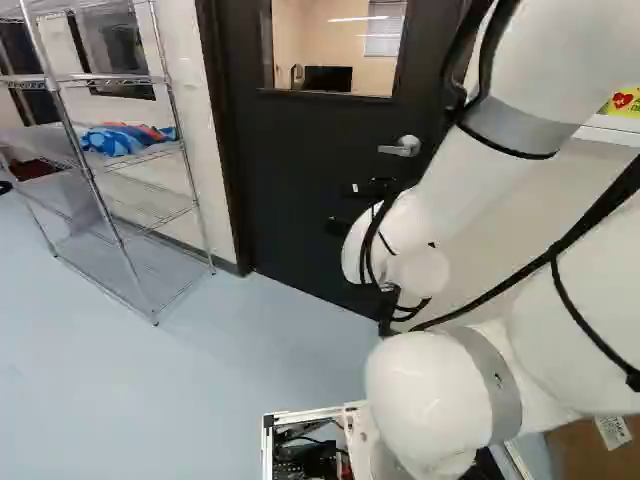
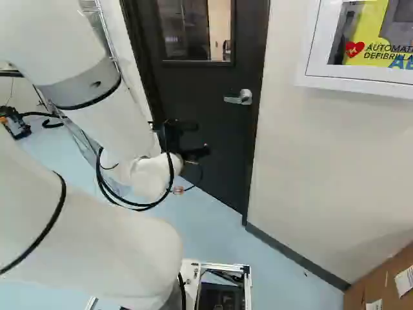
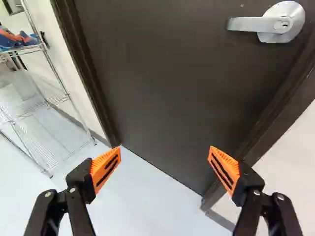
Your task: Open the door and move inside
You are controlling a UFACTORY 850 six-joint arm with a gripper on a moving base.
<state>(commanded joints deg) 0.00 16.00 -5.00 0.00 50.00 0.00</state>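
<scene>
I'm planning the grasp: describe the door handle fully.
The handle is silvery, seemingly metal: a straight lever on a round plate, with a keyhole. It sits on the door below the window, near the right edge in the right base view. The lever points inward, roughly level. Nothing touches it; the open gripper is clear.

A chrome wire shelving unit (image 1: 104,203) stands on the pale blue floor (image 1: 190,380) at the left of the left base view, carrying bundled blue-and-orange fabric (image 1: 122,138). At the right of the right base view, a white-framed defibrillator cabinet (image 2: 361,86) is mounted on the cream wall (image 2: 322,161), above a dark baseboard (image 2: 297,258). A cardboard box (image 2: 384,284) with white labels sits below, near the baseboard.
</scene>
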